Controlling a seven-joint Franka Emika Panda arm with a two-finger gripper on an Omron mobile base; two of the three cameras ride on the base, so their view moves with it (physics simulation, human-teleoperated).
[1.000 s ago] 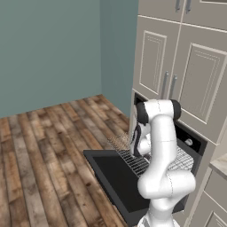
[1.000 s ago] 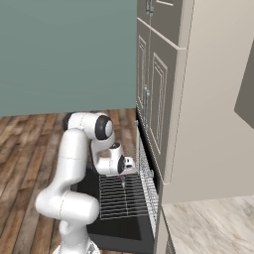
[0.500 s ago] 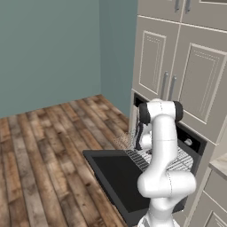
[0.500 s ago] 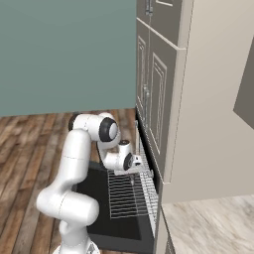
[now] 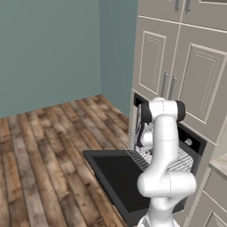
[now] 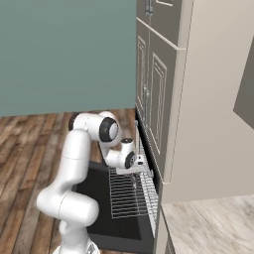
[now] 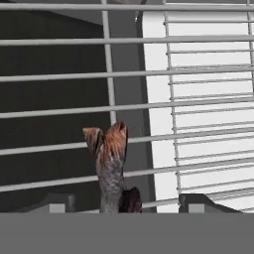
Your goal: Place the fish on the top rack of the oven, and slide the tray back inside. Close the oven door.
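Observation:
The fish [image 7: 110,163] lies on the wires of the top rack [image 7: 54,113], its forked tail pointing away from the hand. My gripper [image 7: 126,203] hovers just over it, open, with the fingertips [image 7: 59,202] standing wide on either side and clear of the slender body. From the right base camera the gripper [image 6: 141,161] hangs over the pulled-out tray [image 6: 126,196], close to the mouth of the oven [image 6: 155,198]. The oven door [image 5: 119,177] lies folded down flat beneath the tray.
Beige cabinet doors [image 5: 155,66] rise above the oven. The lowered door sticks out over the wooden floor [image 5: 48,146]. A pale counter edge [image 5: 219,162] sits to the right of the oven. A teal wall [image 5: 48,48] stands behind.
The hand has swung closer to the oven front over the rack. The jaws, shut a second ago, have spread apart and let go of the fish.

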